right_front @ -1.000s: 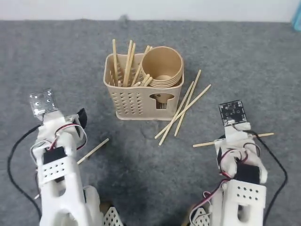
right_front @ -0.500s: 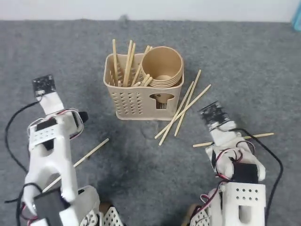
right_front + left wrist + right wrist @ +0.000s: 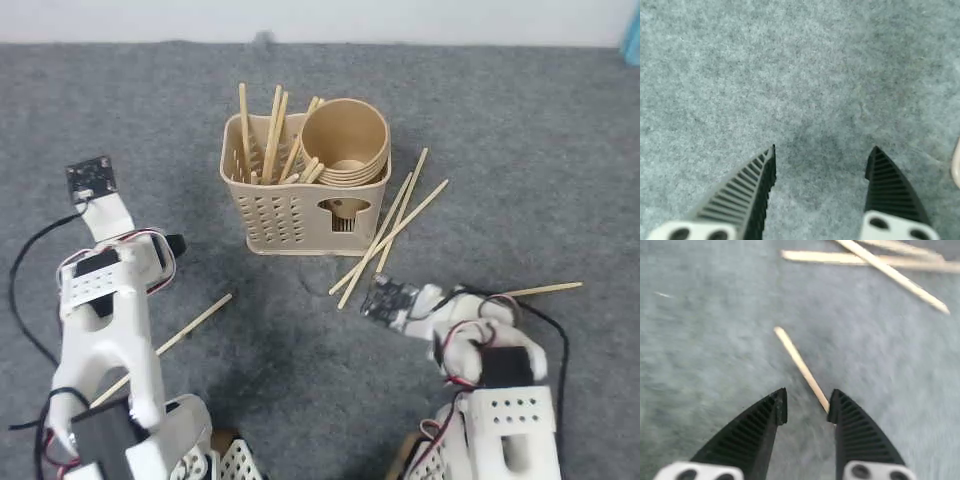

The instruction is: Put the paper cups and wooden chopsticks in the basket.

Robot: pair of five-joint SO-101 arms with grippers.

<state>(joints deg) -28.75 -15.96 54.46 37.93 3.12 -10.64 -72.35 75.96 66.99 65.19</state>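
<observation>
The beige basket [image 3: 300, 205] stands mid-table with stacked paper cups [image 3: 345, 140] and several chopsticks [image 3: 270, 130] inside. Three loose chopsticks [image 3: 392, 232] lie crossed just right of it. Another loose chopstick [image 3: 545, 289] lies near the right arm, which covers part of it, and one more chopstick [image 3: 195, 322] lies by the left arm. My right gripper [image 3: 808, 392] hangs low over the carpet, open by a narrow gap, with a single chopstick [image 3: 799, 365] running up to its fingertips. My left gripper [image 3: 823, 148] is open wide over bare carpet.
Grey carpet [image 3: 500, 120] covers the whole table. The left arm [image 3: 105, 300] stands at the front left and the right arm [image 3: 480, 350] leans forward at the front right. Black cables trail beside both arms.
The right arm has tipped forward and down towards the chopstick in front of its base, its wrist swinging left. The left arm came down earlier, then barely moved.
</observation>
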